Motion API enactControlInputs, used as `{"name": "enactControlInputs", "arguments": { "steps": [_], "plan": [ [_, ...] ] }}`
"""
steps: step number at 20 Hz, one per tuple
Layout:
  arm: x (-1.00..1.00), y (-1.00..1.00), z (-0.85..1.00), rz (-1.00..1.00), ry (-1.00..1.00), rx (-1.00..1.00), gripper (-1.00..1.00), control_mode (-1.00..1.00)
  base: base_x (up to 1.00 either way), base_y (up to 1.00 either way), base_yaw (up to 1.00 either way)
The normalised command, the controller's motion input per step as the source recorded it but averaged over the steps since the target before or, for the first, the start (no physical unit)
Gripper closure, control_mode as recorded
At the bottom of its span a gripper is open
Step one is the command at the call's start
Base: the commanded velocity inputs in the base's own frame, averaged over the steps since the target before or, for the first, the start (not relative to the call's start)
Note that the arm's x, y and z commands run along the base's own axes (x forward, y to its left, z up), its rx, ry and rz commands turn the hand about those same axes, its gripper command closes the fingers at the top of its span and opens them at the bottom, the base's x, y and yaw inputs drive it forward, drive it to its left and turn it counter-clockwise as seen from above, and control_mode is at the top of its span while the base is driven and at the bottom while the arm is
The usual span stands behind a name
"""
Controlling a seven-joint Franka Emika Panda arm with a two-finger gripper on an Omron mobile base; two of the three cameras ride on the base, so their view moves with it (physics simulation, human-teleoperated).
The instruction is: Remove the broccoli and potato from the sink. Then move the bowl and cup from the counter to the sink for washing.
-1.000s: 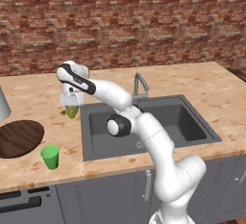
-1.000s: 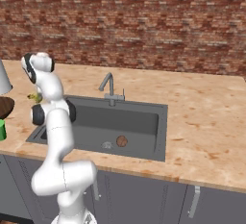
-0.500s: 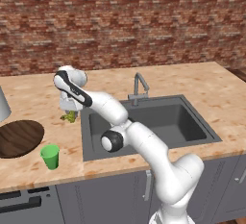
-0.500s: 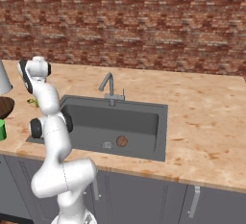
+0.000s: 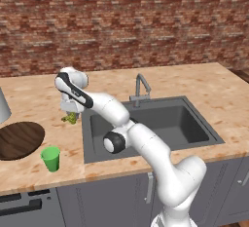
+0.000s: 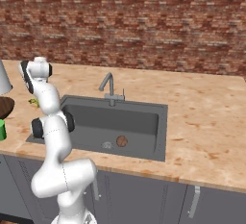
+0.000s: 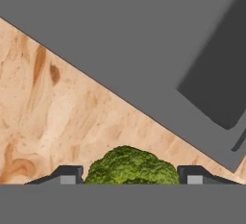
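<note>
Yellow-green broccoli (image 7: 130, 166) is sitting squarely between the tips of my claw (image 7: 129, 175), which is spread, just above the desk (image 7: 62, 117) beside the sink (image 7: 144, 50).

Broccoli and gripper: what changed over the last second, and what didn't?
The arm lowered the gripper slightly, keeping the broccoli over the counter beside the sink. The fingers bracket it just as before; whether it has been let go is unclear. Potato, bowl and cup stayed put.
</note>
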Motion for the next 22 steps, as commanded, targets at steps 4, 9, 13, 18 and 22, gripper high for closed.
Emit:
{"name": "enactControlInputs", "arguments": {
  "steps": [4,9,13,18,22],
  "plan": [
    [0.14,0.12,-0.08,0.00,-0.05,0.00,1.00,-1.00,0.00,0.00,0.00],
    [0.16,0.17,-0.11,0.00,-0.05,0.01,1.00,-1.00,0.00,0.00,0.00],
    [0.19,0.18,-0.14,0.00,-0.01,0.02,1.00,-1.00,0.00,0.00,0.00],
    [0.16,0.10,-0.13,0.00,0.00,0.04,1.00,-1.00,0.00,0.00,0.00],
    [0.13,0.10,-0.16,0.00,0.00,0.03,1.00,-1.00,0.00,0.00,0.00]
  ]
}}
